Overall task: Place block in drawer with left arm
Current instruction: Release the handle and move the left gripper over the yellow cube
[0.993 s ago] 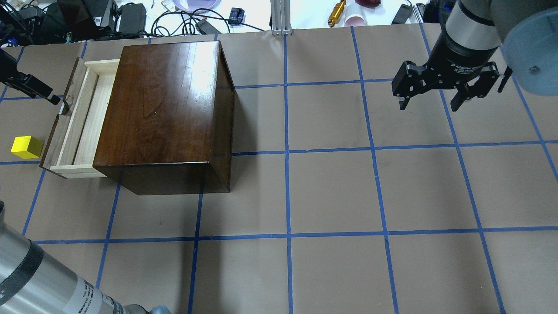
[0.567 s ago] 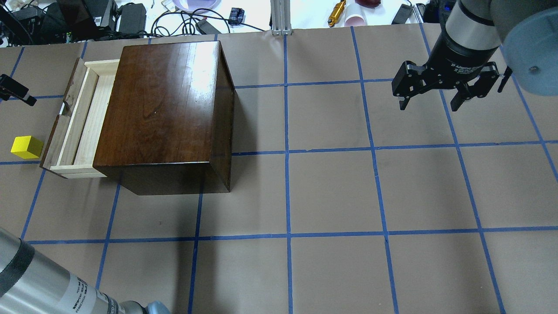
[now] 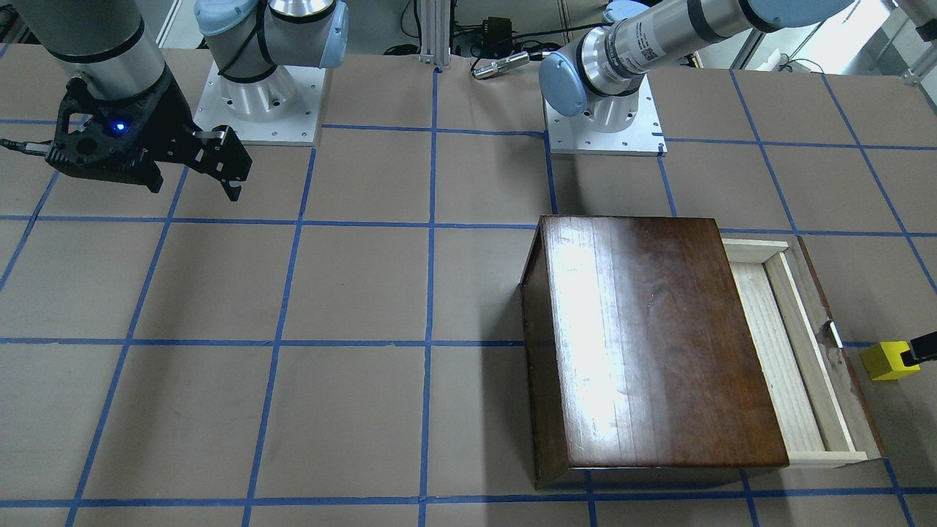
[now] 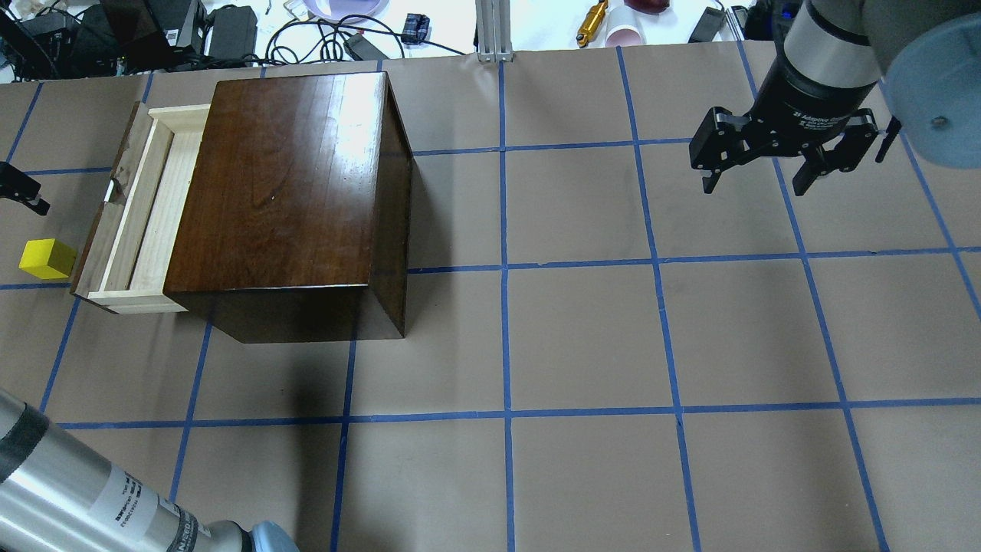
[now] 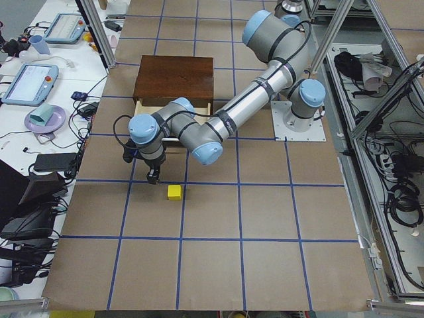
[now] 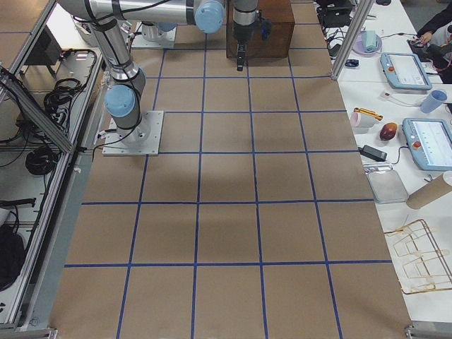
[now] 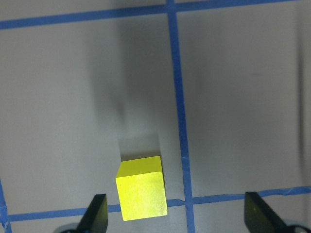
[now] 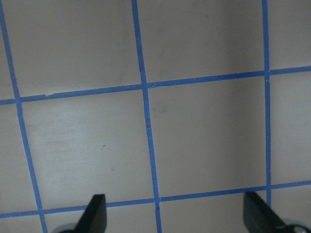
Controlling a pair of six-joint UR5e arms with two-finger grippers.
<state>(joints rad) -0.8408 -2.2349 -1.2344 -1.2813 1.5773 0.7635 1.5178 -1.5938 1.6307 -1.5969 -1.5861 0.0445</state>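
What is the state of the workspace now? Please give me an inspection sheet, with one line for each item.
surface: table covered in brown paper with a blue tape grid.
block: on the table beside the drawer front, not gripped.
drawer: pulled out of the box; the visible part holds nothing.
clutter: nothing seen on the table.
left gripper: open, above the block, which lies off-centre.
right gripper: open, holds nothing, far from the box.
cables: a black cable loops beside the left arm; more cables lie beyond the table's far edge.
surroundings: bench with tablets.
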